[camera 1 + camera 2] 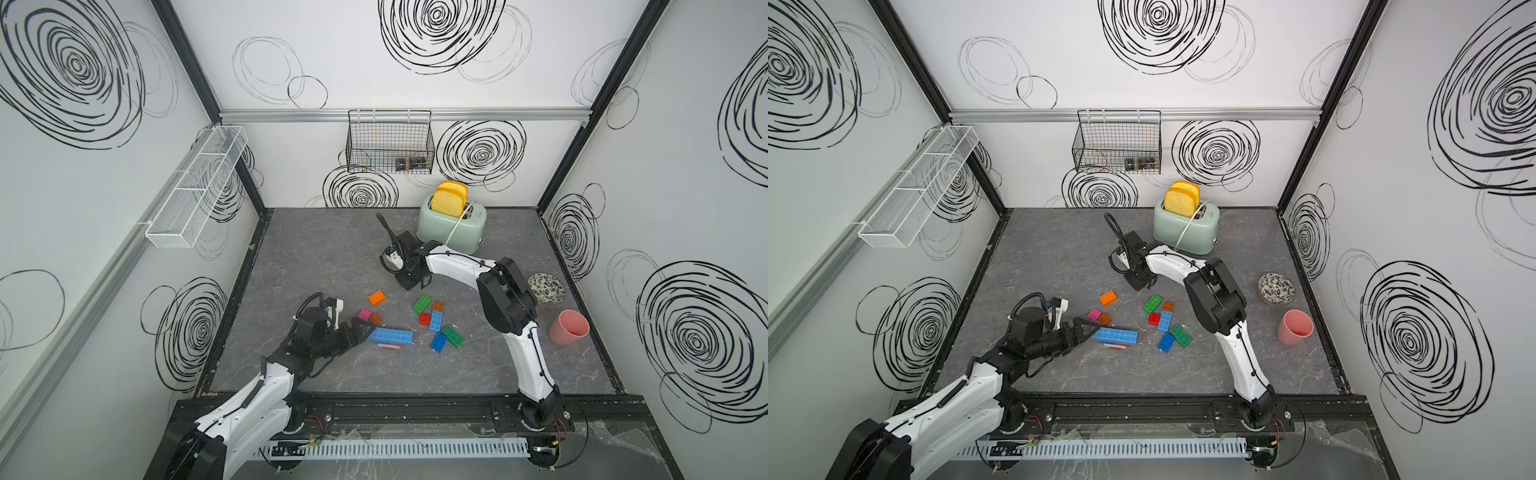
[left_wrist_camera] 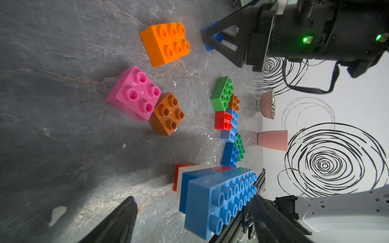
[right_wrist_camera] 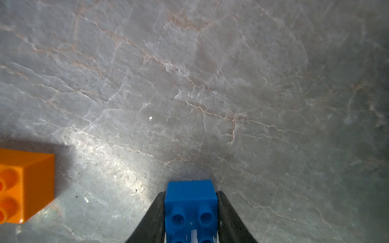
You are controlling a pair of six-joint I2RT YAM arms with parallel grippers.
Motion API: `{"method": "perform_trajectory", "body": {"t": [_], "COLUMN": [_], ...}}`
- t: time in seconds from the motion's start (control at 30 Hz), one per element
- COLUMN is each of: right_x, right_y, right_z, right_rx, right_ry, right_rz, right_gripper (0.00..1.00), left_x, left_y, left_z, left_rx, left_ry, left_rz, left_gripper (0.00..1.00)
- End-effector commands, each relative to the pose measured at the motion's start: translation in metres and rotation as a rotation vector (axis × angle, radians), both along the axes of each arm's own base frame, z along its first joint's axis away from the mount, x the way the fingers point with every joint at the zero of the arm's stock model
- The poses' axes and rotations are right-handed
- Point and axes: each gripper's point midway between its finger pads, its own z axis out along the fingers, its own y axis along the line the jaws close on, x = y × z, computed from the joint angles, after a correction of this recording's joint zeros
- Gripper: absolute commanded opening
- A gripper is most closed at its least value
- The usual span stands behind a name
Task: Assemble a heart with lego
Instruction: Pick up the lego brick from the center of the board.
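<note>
Lego bricks lie scattered mid-table. A long blue brick (image 1: 390,336) (image 2: 219,199) tops a stack with white and red bricks (image 1: 388,345) under it. My left gripper (image 1: 365,332) (image 2: 193,218) stands open at that stack's left end, with a gap on one side. Behind it lie an orange brick (image 1: 377,298) (image 2: 166,43), a pink brick (image 1: 365,314) and a brown brick (image 1: 375,318). To the right sits a cluster of green (image 1: 422,304), red (image 1: 425,319) and blue (image 1: 439,342) bricks. My right gripper (image 1: 409,284) (image 3: 190,193) points down behind the orange brick, shut on a small blue brick (image 3: 190,210).
A mint toaster (image 1: 453,230) holding toast stands at the back, just behind the right arm. A patterned bowl (image 1: 546,288) and a pink cup (image 1: 568,327) sit at the right edge. A black wire basket (image 1: 390,141) and a white mesh shelf (image 1: 195,187) hang on the walls.
</note>
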Motion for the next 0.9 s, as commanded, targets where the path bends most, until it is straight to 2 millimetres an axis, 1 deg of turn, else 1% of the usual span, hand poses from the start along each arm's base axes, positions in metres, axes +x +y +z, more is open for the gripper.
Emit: {"method": "perform_trajectory", "body": {"t": [0.0, 0.07, 0.17, 0.3, 0.37, 0.47, 0.57, 0.67, 0.73, 0.87], "right_x": [-0.001, -0.001, -0.003, -0.005, -0.007, -0.009, -0.012, -0.018, -0.024, -0.038], "right_y": [-0.004, -0.004, -0.004, -0.002, -0.001, 0.001, 0.003, 0.006, 0.007, 0.008], "right_z": [0.002, 0.002, 0.003, 0.005, 0.008, 0.015, 0.028, 0.047, 0.058, 0.073], "right_rx": [-0.028, -0.029, -0.025, -0.018, -0.005, 0.014, 0.042, 0.079, 0.091, 0.098], "right_ry": [0.015, 0.015, 0.019, 0.027, 0.030, 0.029, 0.022, 0.007, -0.008, -0.024], "right_rz": [0.008, 0.008, 0.011, 0.018, 0.023, 0.032, 0.045, 0.069, 0.086, 0.111], "right_gripper": [0.42, 0.42, 0.39, 0.37, 0.36, 0.32, 0.29, 0.28, 0.27, 0.26], "left_x": [0.005, 0.005, 0.005, 0.004, 0.002, 0.000, -0.004, -0.006, -0.007, -0.008], "left_y": [0.001, 0.001, 0.000, 0.000, 0.000, -0.002, -0.005, -0.010, -0.014, -0.019], "left_z": [0.004, 0.005, 0.006, 0.004, 0.004, 0.005, 0.005, 0.005, 0.006, 0.004], "left_rx": [-0.008, -0.009, -0.011, -0.009, -0.009, -0.012, -0.015, -0.018, -0.023, -0.014], "left_ry": [-0.034, -0.033, -0.036, -0.033, -0.033, -0.033, -0.034, -0.039, -0.042, -0.048], "left_rz": [0.011, 0.012, 0.010, 0.005, 0.000, -0.009, -0.023, -0.041, -0.060, -0.076], "left_gripper": [0.89, 0.89, 0.89, 0.89, 0.89, 0.89, 0.87, 0.86, 0.85, 0.82]}}
